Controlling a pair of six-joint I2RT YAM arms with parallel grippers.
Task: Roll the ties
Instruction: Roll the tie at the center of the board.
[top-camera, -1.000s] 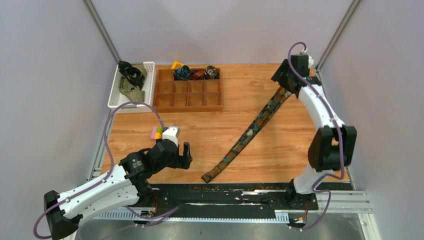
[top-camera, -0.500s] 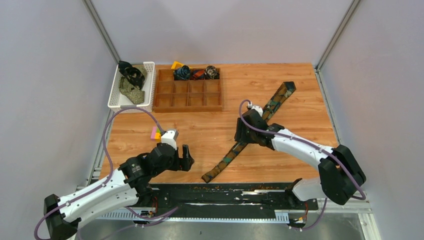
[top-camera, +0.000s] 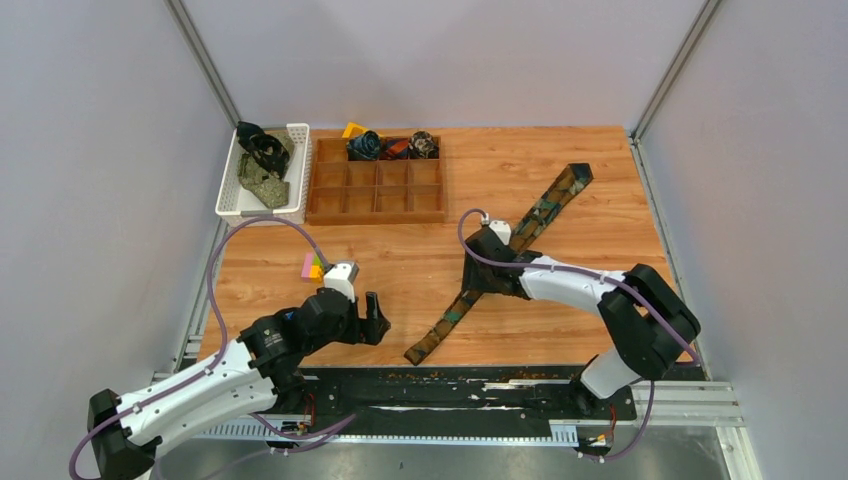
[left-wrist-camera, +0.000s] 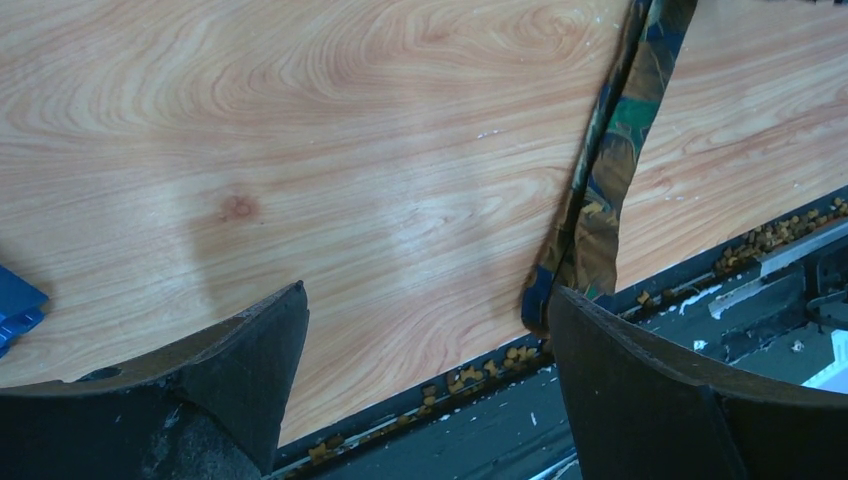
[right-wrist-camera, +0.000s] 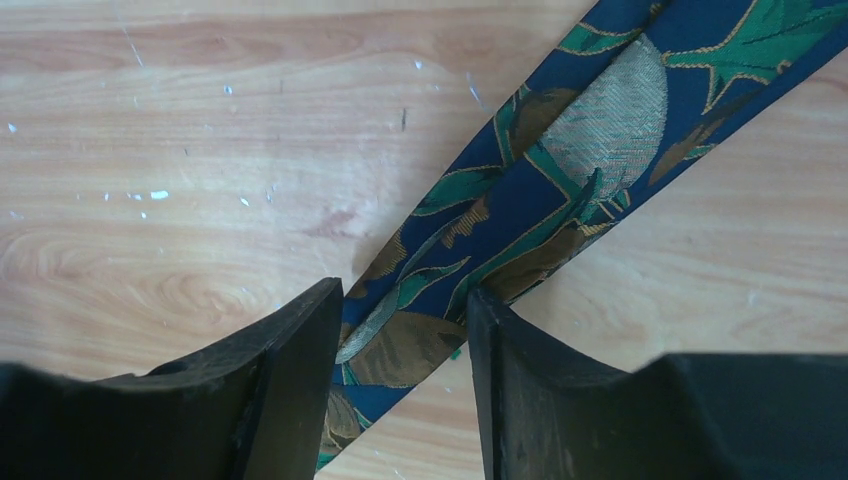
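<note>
A long navy tie (top-camera: 545, 205) with green and brown leaves lies flat, running diagonally from the far right down to the table's near edge. My right gripper (top-camera: 477, 272) is lowered over its middle. In the right wrist view the tie (right-wrist-camera: 560, 170) passes between the two dark fingers (right-wrist-camera: 290, 380), and the half-narrowed jaws straddle it with a gap still showing. My left gripper (top-camera: 368, 320) hovers wide open just left of the tie's narrow end (left-wrist-camera: 575, 270), holding nothing (left-wrist-camera: 428, 292). Three rolled ties (top-camera: 395, 147) sit in the wooden tray's back row.
A white basket (top-camera: 232, 190) at the far left holds crumpled ties (top-camera: 262, 165). Beside it stands the wooden compartment tray (top-camera: 375, 190), with a yellow block (top-camera: 352, 130) behind. Small coloured blocks (top-camera: 312, 266) lie near my left arm. A black rail (top-camera: 450, 385) with crumbs borders the near edge.
My right arm swung from the tie's wide end at the far right corner to the tie's middle, and its jaws narrowed. My left gripper crept slightly toward the near edge.
</note>
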